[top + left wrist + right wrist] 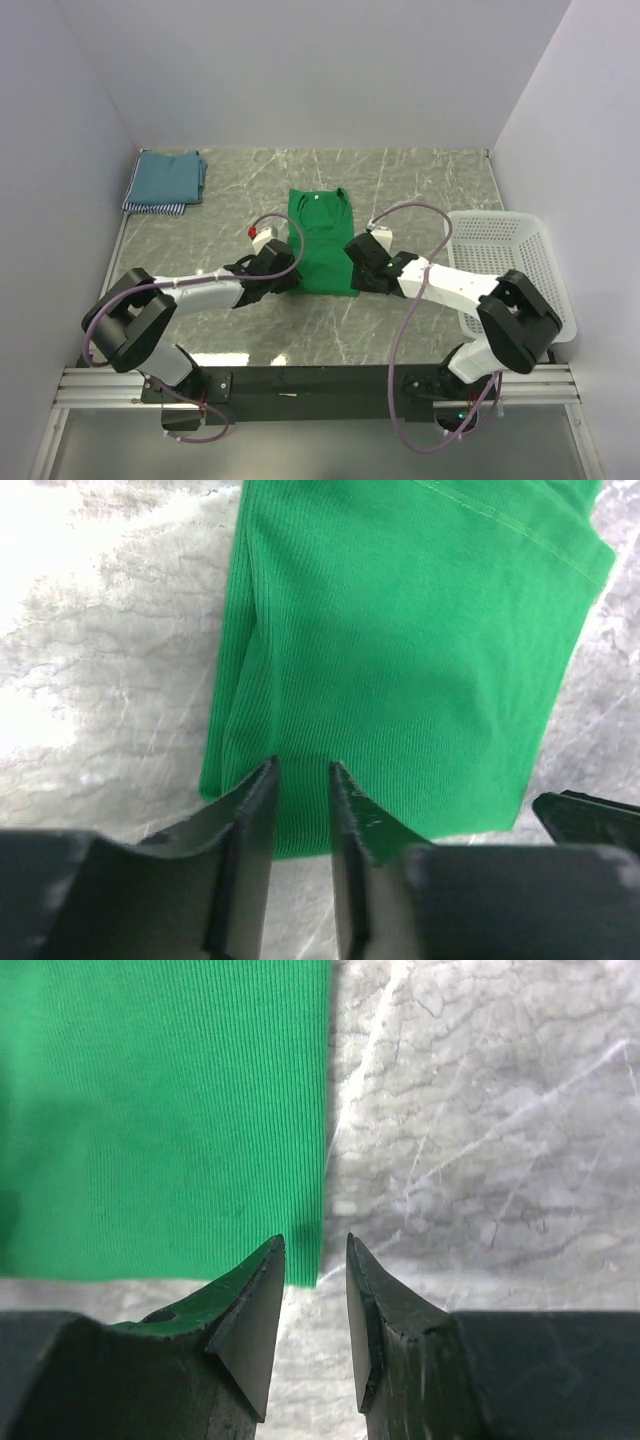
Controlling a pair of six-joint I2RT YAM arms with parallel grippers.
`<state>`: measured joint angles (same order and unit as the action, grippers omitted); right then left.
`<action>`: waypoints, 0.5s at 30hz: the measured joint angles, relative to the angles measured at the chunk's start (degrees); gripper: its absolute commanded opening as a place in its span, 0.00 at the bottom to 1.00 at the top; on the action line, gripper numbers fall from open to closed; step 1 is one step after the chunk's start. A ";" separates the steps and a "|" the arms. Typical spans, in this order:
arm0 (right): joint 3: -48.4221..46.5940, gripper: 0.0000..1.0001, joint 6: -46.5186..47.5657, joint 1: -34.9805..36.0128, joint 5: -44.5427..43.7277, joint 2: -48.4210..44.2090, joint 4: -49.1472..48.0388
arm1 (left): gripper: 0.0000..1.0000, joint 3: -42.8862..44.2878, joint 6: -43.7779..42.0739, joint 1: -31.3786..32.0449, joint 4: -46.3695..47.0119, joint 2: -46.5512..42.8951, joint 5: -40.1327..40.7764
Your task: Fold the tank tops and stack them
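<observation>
As we count across the table [420, 190], we find three tank tops, two grippers and one white basket [495, 216]. Far to the left of the basket, at the back corner, the teal top [165, 178] lies folded on the striped top [155, 208], whose edge shows at the near side. The green top [320, 245] lies flat to the left of the basket, apart from it. It is folded narrow, its long axis running near to far, straps at the far end and a fold at the near end. The left gripper [302, 765], on the side of the green top away from the basket, sits over the fold's corner. Its fingers are parted by a narrow slit and clamp nothing we can see. The right gripper [315, 1240], between the green top and the basket, straddles the fold's other corner, likewise narrowly parted and empty.
</observation>
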<state>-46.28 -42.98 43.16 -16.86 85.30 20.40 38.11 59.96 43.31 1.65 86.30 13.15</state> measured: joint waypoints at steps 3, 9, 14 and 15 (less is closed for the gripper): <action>2.29 0.39 -1.62 0.00 0.24 -3.43 -0.59 | 0.49 0.00 -0.63 0.00 -1.79 -2.36 -0.02; 6.91 0.40 -5.84 0.00 3.06 -7.89 -3.45 | 0.49 -2.38 0.79 -0.33 -3.19 -11.08 0.00; 9.68 0.41 -9.40 0.00 5.90 -8.63 -7.10 | 0.46 -8.11 4.20 -1.16 -0.46 -12.92 -1.75; 10.10 0.41 -9.97 0.00 6.19 -8.70 -7.63 | 0.46 -9.40 4.70 -1.57 0.20 -12.81 -2.45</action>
<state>-36.18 -52.95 43.16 -10.68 76.60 12.78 28.71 64.66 41.74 1.85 73.49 10.70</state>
